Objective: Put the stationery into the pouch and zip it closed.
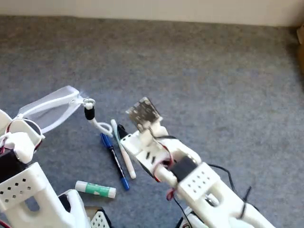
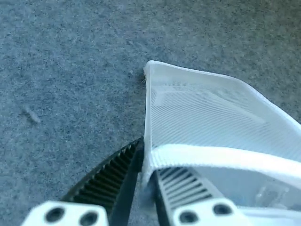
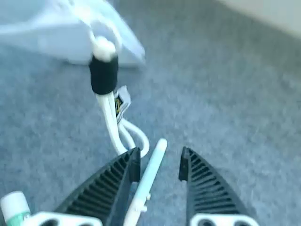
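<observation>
A white mesh pouch [image 1: 52, 108] is held up at the left above the grey carpet, and my left gripper [image 2: 146, 165] is shut on its rim [image 2: 207, 155]. The pouch's zip pull, a black-and-white cord [image 1: 90, 115], trails toward the pens. My right gripper [image 3: 160, 157] is part open well above the carpet and a white pen [image 3: 149, 173]. In the high view the white pen [image 1: 124, 151] lies beside a blue pen [image 1: 115, 164], with a green-and-white glue stick [image 1: 95, 189] nearer the front edge.
The left arm's body [image 1: 23, 185] fills the front left corner, and the right arm [image 1: 199, 183] runs in from the front right. Open grey carpet [image 1: 213, 85] stretches behind and to the right. A pale wall edge runs along the back.
</observation>
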`<state>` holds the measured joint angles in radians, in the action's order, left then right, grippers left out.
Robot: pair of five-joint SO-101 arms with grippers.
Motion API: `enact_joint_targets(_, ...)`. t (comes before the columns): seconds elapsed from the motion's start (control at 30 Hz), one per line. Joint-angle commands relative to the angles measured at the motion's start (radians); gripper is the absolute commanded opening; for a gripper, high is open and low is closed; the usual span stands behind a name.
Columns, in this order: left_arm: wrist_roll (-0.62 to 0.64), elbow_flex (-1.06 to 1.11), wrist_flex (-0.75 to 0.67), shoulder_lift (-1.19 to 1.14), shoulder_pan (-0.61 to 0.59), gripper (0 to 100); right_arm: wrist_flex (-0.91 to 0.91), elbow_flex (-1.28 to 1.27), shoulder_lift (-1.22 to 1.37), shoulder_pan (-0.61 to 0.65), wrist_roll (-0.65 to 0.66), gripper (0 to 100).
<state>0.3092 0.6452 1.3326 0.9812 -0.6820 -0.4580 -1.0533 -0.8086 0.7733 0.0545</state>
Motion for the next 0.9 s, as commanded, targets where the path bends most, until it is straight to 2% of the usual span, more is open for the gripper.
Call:
enact_joint_targets(0.0,0.011,-0.059,-0.021,0.008,-0.016,1,-0.039,0.131,0.133,-0.002,-0.012,13.4)
enact_joint_targets(0.27,0.009,-0.025,-0.028,0.008,-0.015,1,-0.064,0.214,0.321,0.093,-0.012,13.4)
enact_joint_targets(0.5,0.009,-0.022,-0.028,0.008,-0.010,1,-0.062,0.311,0.504,0.074,-0.015,13.4)
enact_joint_targets(0.67,0.009,-0.022,-0.028,0.008,-0.008,1,-0.067,0.410,0.650,0.068,-0.109,13.4)
enact_joint_targets(0.87,0.009,-0.021,-0.028,0.008,-0.008,1,-0.067,0.475,0.769,0.068,-0.117,13.4)
